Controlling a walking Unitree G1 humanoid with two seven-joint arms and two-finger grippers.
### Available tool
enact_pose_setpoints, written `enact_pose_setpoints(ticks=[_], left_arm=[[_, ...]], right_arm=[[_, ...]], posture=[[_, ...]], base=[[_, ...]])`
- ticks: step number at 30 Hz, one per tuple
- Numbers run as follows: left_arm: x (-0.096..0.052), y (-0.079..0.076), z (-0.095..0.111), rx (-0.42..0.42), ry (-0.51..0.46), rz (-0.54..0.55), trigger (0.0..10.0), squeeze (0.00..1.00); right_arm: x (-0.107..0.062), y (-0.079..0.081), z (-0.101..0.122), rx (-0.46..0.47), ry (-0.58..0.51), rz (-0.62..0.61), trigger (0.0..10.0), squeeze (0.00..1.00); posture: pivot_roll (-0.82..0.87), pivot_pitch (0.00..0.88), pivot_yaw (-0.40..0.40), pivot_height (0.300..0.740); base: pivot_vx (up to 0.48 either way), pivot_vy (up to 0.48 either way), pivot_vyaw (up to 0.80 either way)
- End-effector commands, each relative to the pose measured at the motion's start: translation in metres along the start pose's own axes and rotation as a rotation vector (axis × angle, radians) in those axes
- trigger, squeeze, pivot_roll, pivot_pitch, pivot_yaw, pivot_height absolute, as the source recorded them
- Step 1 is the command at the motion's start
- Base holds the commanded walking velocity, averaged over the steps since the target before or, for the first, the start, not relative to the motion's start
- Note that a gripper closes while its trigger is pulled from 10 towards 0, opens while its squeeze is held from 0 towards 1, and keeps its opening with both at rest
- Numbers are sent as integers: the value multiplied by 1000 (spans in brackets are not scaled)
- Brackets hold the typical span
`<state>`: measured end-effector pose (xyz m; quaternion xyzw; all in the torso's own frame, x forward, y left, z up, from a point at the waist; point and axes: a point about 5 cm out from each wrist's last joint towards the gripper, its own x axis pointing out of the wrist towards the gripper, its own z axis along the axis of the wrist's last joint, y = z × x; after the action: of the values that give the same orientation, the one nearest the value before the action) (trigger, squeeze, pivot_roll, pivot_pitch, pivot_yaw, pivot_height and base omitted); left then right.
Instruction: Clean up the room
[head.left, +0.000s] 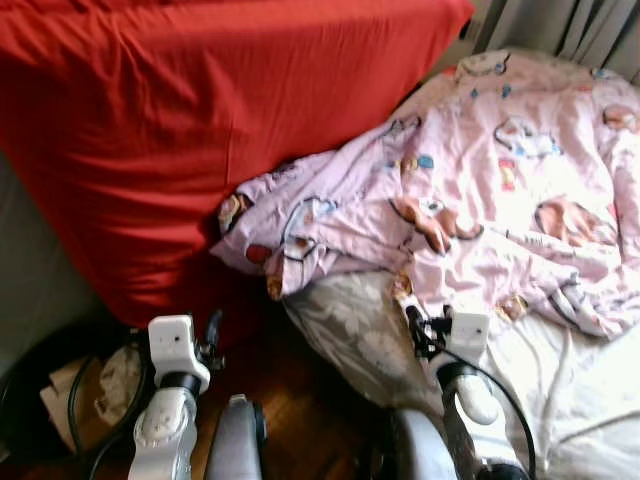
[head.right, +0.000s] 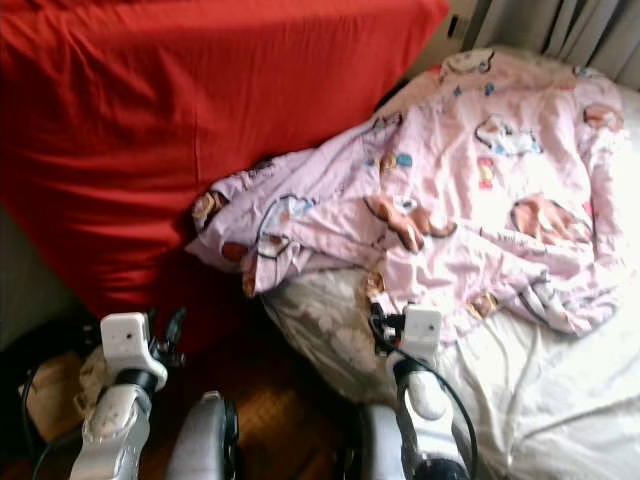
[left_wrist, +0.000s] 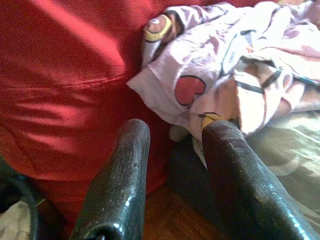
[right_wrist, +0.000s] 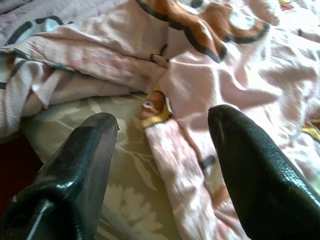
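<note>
Red fabric (head.left: 200, 120) drapes a big bulk on our left, and beside it a bed (head.left: 590, 400) carries a rumpled pink cartoon-print duvet (head.left: 480, 190) whose corner spills against the red — below lies dark wooden floor (head.left: 300, 390). Our left gripper (left_wrist: 172, 150) hovers near that corner, fingers apart and empty; our right gripper (right_wrist: 162, 150) — also spread, holding nothing — hangs over the duvet's edge and the grey floral sheet (right_wrist: 125, 185).

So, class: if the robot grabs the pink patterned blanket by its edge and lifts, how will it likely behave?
The pink blanket lies crumpled in soft folds, so it is probably floppy and would drape and trail. It spreads across the bed, so one pinch by the open right gripper likely lifts only a part.
</note>
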<state>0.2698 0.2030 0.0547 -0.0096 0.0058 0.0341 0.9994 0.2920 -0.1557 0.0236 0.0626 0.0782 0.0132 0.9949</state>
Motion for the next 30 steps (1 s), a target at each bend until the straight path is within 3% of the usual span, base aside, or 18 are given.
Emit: enact_pose_setpoints(ticks=[1,8,14,30], left_arm=[[-3,-1,-3,14,12,-17,10000,0],[-3,-3,-3,16,18,-30,10000,0],[-2,-5,-3,13,20,-37,10000,0],[-2,-6,-4,9,25,-43,10000,0]], right_arm=[[-4,-1,-7,5,27,-6,10000,0],[-5,-1,-14,18,64,-9,10000,0],[-11,-5,-28,3,159,-35,10000,0],[-9,-9,-29,25,175,-51,10000,0]], posture=[[80,201,-25,599],[78,193,-21,599],[83,185,-19,599],[83,195,-23,599]], base=[[0,0,0],[0,0,0],[0,0,0],[61,0,0]])
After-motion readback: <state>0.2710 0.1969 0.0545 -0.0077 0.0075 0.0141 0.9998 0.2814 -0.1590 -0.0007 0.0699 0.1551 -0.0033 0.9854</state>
